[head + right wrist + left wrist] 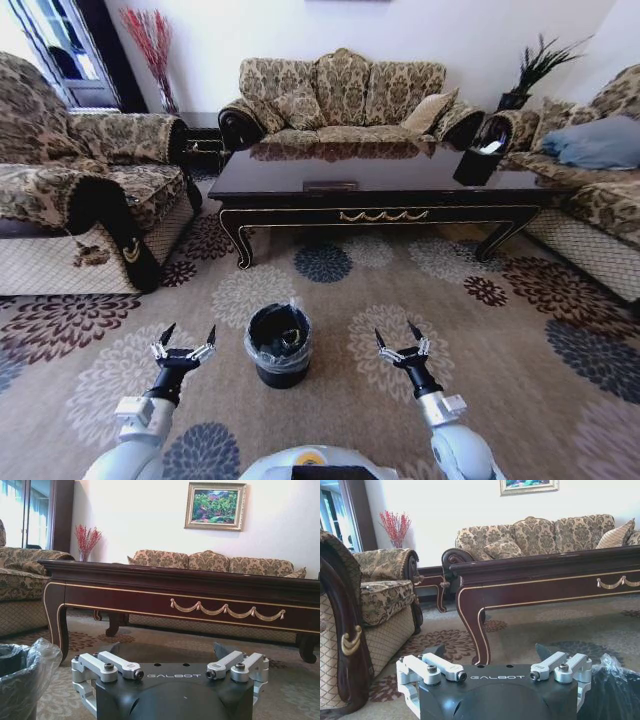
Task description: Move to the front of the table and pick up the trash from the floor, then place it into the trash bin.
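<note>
Both grippers hang low over the carpet in front of me, left gripper to the left of the bin, right gripper to its right, fingers spread apart on each and nothing held in either. From the wrist views I get the same story: left fingers splayed, right fingers splayed, both pointing toward the table. The bin sits on the floor between the two arms, well short of the table, liner crinkled over its rim, and there is something dark down inside it. Now, the trash: I look across the patterned carpet between me and the table and I cannot pick out any loose piece on it, so my call is that the floor work is finished or the litter sits somewhere I can't see. Risks from here, as I judge them: the busy floral pattern could hide a flat scrap, and I could call it done too soon. If I drive forward, the base could nudge the bin, which stands right ahead of me, and tip it. A sweep of either arm inward could catch the loose liner and drag the bin over. The armchair on my left is near enough to clip on a turn.
</note>
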{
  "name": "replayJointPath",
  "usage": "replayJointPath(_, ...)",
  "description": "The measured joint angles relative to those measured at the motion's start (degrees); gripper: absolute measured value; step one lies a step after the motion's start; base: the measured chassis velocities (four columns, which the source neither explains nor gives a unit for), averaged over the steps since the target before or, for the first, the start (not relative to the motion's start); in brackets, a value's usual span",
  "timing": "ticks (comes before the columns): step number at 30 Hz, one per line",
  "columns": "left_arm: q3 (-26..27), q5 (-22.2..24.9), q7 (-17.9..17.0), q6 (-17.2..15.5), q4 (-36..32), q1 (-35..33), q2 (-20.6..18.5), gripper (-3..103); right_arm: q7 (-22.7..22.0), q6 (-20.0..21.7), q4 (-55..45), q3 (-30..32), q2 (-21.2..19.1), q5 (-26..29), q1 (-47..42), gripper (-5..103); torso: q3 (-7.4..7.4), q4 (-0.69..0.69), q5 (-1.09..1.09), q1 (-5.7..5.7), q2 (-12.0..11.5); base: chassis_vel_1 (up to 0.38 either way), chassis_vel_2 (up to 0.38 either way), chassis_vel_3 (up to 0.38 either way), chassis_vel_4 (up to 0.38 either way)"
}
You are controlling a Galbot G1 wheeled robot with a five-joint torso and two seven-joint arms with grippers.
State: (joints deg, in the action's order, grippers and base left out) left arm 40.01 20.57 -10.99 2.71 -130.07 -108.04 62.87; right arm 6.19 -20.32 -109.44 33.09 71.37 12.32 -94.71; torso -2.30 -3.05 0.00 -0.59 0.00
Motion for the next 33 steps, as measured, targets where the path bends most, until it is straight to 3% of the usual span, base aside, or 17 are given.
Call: replayJointPath(33, -0.01, 0.01, -0.03, -0.05, 0.05, 0.02, -0.01, 100, -0.06, 0.02, -0.01, -0.01, 0.0, 0.0, 0.0, 100, 0.0, 0.0, 0.0, 0.0, 0.0, 0.073, -0.073, -0.073, 0.077)
